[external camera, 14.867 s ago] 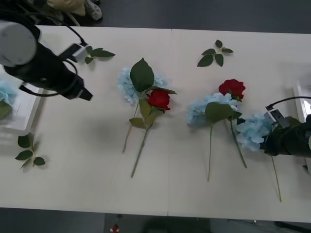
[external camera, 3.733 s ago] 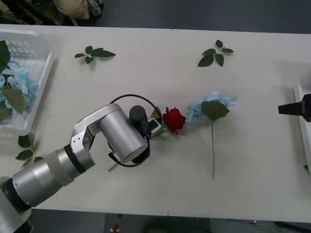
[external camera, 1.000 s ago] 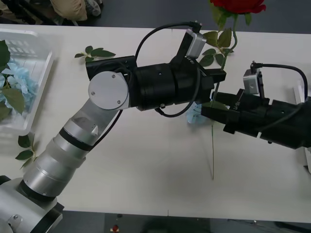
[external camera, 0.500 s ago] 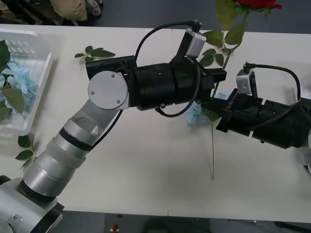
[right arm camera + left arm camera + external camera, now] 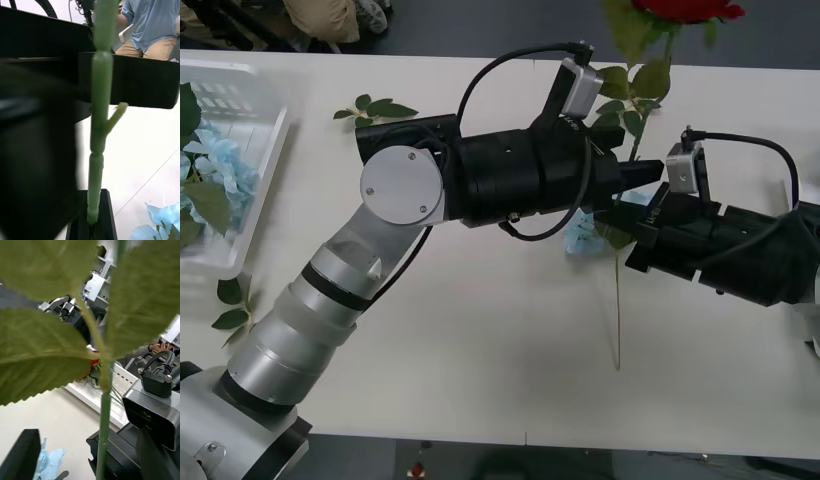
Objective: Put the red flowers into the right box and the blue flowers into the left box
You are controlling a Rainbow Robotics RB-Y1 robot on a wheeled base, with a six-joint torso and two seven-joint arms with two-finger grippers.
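A red flower [image 5: 680, 8] is held upright above the table's middle, its green stem [image 5: 99, 112] running down into my right gripper [image 5: 632, 205], which is shut on the stem's lower end. My left gripper [image 5: 635, 170] sits just above it on the same stem [image 5: 105, 420], open, with one black finger on each side. One blue flower [image 5: 582, 235] lies on the table under both grippers, mostly hidden, its stem pointing towards me. The left box [image 5: 255, 165] at the far left holds blue flowers [image 5: 210, 165]. The right box [image 5: 123, 380] holds a red bloom.
Loose green leaf sprigs lie at the back left [image 5: 375, 108], behind the arms [image 5: 620, 110] and by the left box's near corner [image 5: 240, 305]. The near half of the table is mostly bare. A seated person is in the room behind.
My right gripper moved in and shut on the stem below my left gripper. In the last half second my left gripper's fingers opened, and the bloom swayed slightly left.
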